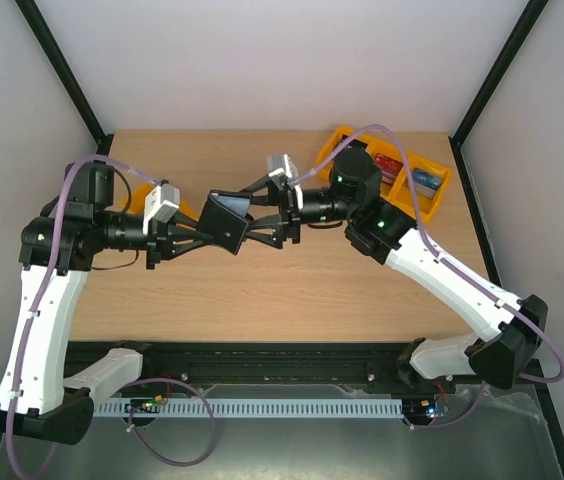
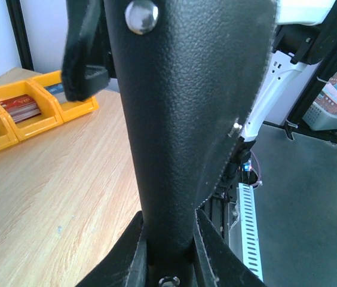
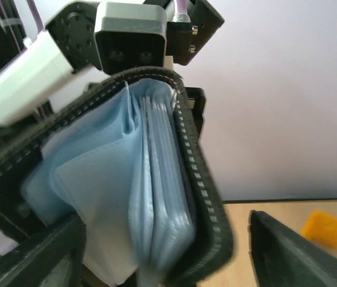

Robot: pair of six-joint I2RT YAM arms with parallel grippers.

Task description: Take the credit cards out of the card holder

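With left gripper (image 2: 169, 242) clamped on holder (image 2: 186, 119) and right gripper (image 3: 162, 239) spread wide astride its blue pockets (image 3: 156, 179), cards unseen inside, ease forward, close on one card edge only, pull straight out.

The left gripper (image 1: 205, 233) is clamped on one edge of the black card holder (image 1: 228, 222), holding it above the table (image 1: 292, 290). Straight across from it the right gripper (image 1: 250, 213) stands with jaws spread, its fingertips either side of the holder's opposite edge; contact cannot be told. Behind the right gripper sit yellow trays (image 1: 424, 190); behind the left gripper, another yellow tray (image 1: 142, 198)
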